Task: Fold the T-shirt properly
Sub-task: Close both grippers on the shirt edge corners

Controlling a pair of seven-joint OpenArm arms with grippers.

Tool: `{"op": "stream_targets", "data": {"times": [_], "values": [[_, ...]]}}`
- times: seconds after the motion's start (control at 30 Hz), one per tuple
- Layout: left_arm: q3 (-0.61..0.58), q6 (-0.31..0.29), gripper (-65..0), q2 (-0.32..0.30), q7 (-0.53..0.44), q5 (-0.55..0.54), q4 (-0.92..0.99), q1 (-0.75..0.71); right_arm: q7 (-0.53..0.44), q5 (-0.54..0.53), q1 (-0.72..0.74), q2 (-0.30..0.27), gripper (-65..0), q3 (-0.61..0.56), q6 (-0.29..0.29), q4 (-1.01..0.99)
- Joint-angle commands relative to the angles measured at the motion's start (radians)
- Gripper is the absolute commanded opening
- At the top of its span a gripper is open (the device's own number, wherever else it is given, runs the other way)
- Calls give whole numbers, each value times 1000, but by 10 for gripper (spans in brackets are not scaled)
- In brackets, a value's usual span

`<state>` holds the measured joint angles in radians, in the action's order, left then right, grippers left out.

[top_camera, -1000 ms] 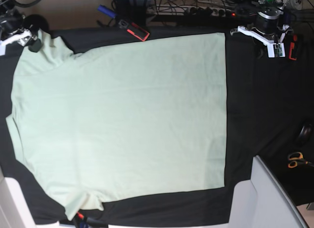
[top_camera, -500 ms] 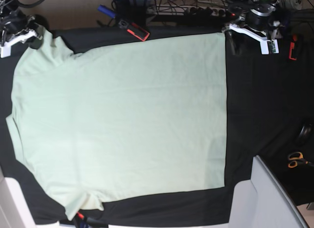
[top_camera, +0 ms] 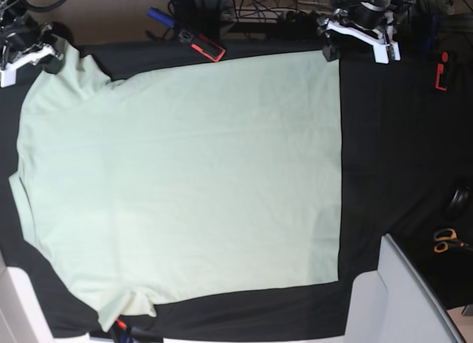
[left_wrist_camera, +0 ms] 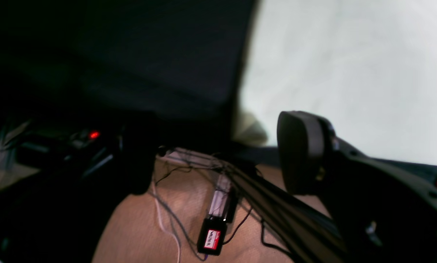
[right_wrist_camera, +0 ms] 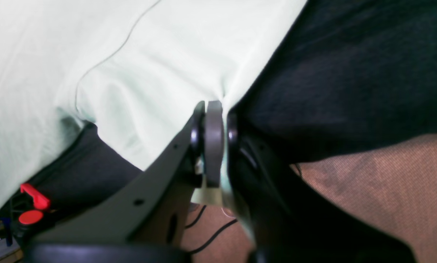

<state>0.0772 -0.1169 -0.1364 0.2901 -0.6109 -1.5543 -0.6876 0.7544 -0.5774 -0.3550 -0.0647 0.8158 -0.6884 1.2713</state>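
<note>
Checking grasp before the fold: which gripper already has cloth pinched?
The right gripper, shut on the T-shirt sleeve edge; the left gripper is open beside the hem corner.

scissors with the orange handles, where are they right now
The orange-handled scissors lie at the base view's right edge on the black table cover, right of the pale mint-green T-shirt.

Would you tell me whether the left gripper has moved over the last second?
Yes. The left gripper has moved toward the T-shirt, now at its hem corner, leaving the red clip behind.

We see a bench (top_camera: 384,151) draped in black cloth; tan floor (top_camera: 111,14) runs along the frame's top, cables (top_camera: 295,10) tangled upper right.
</note>
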Motion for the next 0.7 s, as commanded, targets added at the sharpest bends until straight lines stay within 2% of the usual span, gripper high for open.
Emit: {"op": "stream_targets", "data": {"times": [0.0,0.4,0.43,0.57,0.67], "values": [[-11,-5,-160,-4,-24,-8,-8,-7,-14,-17,-5,-19,-650,4,-10,12],[-123,-5,-175,1,-25,-11,101,73,-14,-17,-9,-22,-650,4,-10,12],[-123,-5,-210,2,-25,-11,104,73,-14,-17,-9,-22,-650,4,-10,12],[-123,-5,-433,2,-25,-13,104,70,-14,-17,-9,-22,-650,4,-10,12],[-123,-5,-576,2,-24,-13,104,67,-14,-17,-8,-22,-650,4,-10,12]]}}
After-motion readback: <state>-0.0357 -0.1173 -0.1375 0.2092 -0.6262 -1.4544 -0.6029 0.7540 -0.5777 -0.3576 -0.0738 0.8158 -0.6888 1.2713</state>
